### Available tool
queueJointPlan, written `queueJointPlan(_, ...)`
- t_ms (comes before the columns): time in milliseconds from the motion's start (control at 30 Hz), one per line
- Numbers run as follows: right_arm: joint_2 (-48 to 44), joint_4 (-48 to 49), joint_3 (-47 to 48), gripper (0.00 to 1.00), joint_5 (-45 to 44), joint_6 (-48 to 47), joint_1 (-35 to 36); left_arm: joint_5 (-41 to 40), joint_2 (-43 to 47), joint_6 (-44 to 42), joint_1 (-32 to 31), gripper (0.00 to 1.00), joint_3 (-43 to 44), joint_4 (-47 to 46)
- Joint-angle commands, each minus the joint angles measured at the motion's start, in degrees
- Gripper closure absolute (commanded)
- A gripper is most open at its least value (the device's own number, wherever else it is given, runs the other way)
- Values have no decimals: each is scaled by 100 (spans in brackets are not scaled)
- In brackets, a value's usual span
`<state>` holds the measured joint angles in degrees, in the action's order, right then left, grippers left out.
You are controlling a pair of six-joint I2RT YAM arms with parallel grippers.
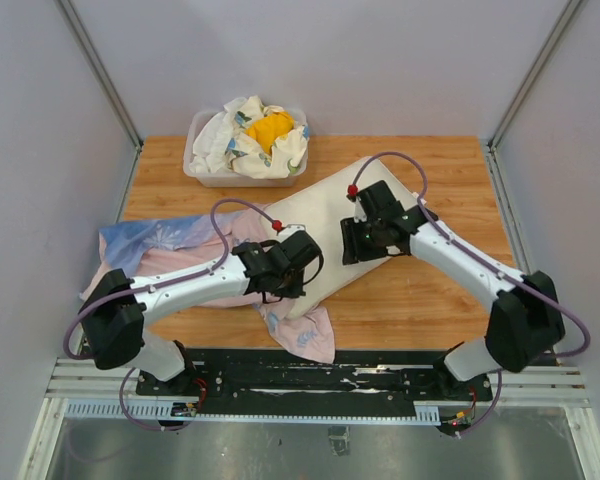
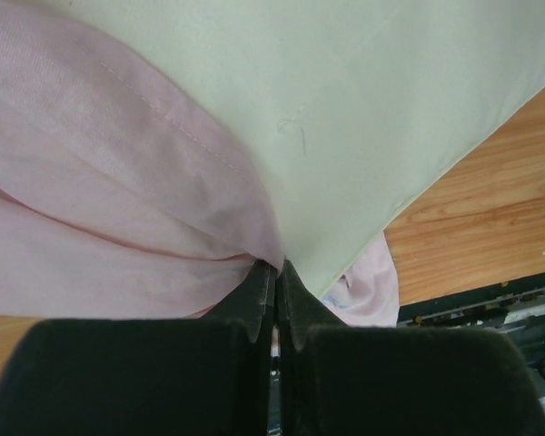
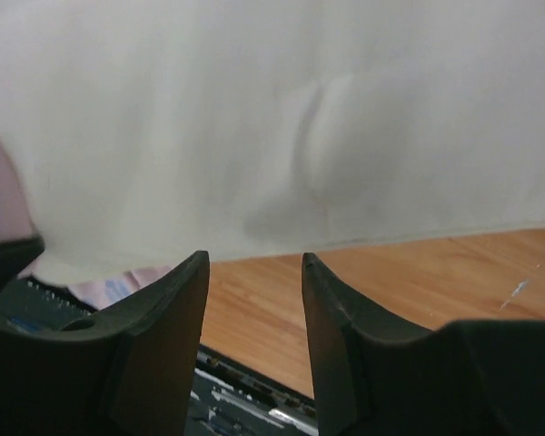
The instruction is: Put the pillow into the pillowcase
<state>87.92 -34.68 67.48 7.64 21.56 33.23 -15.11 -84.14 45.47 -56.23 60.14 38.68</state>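
Note:
The cream-white pillow point(image 1: 325, 205) lies slantwise in the middle of the table. The pillowcase point(image 1: 165, 240), blue outside and pale pink inside, is spread at the left, and its lower part point(image 1: 305, 335) hangs near the front edge. My left gripper point(image 1: 302, 270) is shut on the pink pillowcase edge point(image 2: 163, 173) right at the pillow's corner point(image 2: 372, 109); its fingertips point(image 2: 263, 277) pinch the fabric. My right gripper point(image 1: 358, 250) is open and empty over the pillow's near right edge point(image 3: 272, 118), with bare wood between its fingers point(image 3: 186, 291).
A clear plastic bin point(image 1: 202, 172) with white floral cloths and a yellow cloth point(image 1: 270, 128) stands at the back. Grey walls close in both sides. The black base rail point(image 1: 320, 375) runs along the front edge. Bare wood table point(image 1: 430, 290) shows at the right.

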Motion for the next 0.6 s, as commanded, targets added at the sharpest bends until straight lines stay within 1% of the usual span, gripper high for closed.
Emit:
queueJointPlan(0,-1033,74,-598,51,827,-35,91,35,210,23,103,100,-24,-93)
queueJointPlan(67,-1305,283,-947,49,1328,64,101,20,228,3,127,100,11,-61)
queueJointPlan(133,-1465,445,-1216,47,1600,214,126,4,247,-18,153,100,64,-8)
queueJointPlan(200,-1527,752,-1486,44,1951,406,139,-16,278,-31,164,100,82,34)
queueJointPlan(300,-1481,1397,-1865,44,2390,854,187,-34,310,-54,202,100,84,52)
queueJointPlan(433,-1367,2077,-2201,41,2365,1343,453,-34,313,-64,226,100,72,64)
queueJointPlan(567,-948,2819,-2301,40,2416,1819,600,23,318,-47,226,100,80,101)
